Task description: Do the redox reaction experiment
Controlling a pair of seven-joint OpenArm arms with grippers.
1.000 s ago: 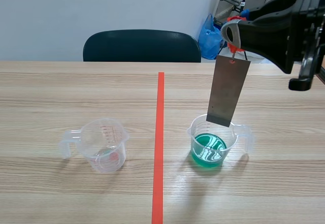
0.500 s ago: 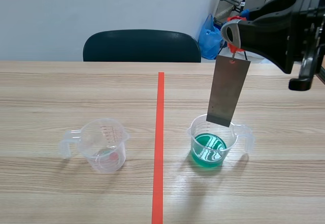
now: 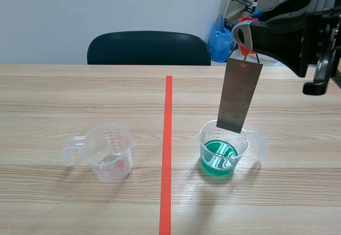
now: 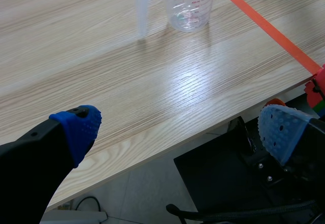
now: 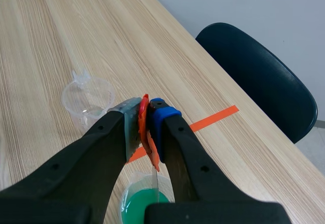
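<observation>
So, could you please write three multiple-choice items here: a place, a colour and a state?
1. Where does the metal strip hang? A) over the beaker holding liquid B) over a burner C) over a test-tube rack
2. What colour is that liquid? A) blue B) green C) yellow
3. How is the left gripper? A) shut on a flask B) shut on nothing C) open
Answers: 1 A, the right gripper holds it by its orange-red clip above that beaker; 2 B, green shows through the clear wall; 3 C, its pads stand apart, empty.
</observation>
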